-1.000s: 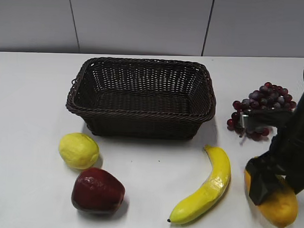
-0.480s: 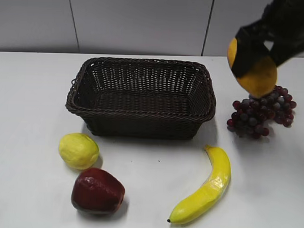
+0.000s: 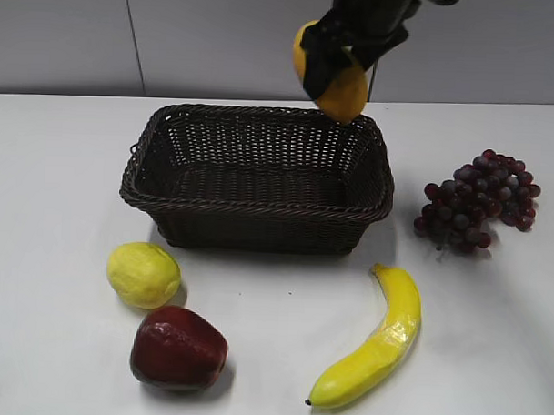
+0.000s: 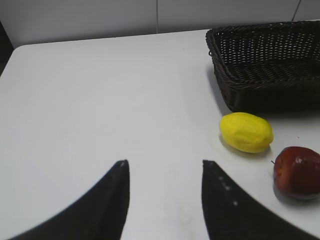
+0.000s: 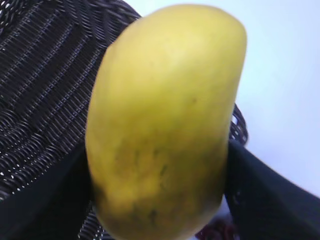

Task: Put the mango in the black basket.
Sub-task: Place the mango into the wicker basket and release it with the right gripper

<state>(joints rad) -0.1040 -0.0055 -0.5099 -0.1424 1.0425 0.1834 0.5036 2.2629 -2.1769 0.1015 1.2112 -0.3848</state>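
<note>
My right gripper [image 3: 332,68] is shut on the orange-yellow mango [image 3: 343,91] and holds it in the air above the back right corner of the black basket [image 3: 259,207]. In the right wrist view the mango [image 5: 165,125] fills the frame between the two black fingers, with the basket weave [image 5: 40,85] below it. The basket is empty. My left gripper [image 4: 165,167] is open and empty over bare table, left of the basket's corner [image 4: 220,75]. The left arm does not show in the exterior view.
A lemon [image 3: 144,274] and a dark red apple [image 3: 177,347] lie in front of the basket at the left. A banana [image 3: 377,343] lies at the front right. Purple grapes [image 3: 477,201] lie right of the basket. A grey wall stands behind.
My right gripper lifted the mango from the front right of the table, carried it up past the grapes, then left to above the basket's back right corner.
</note>
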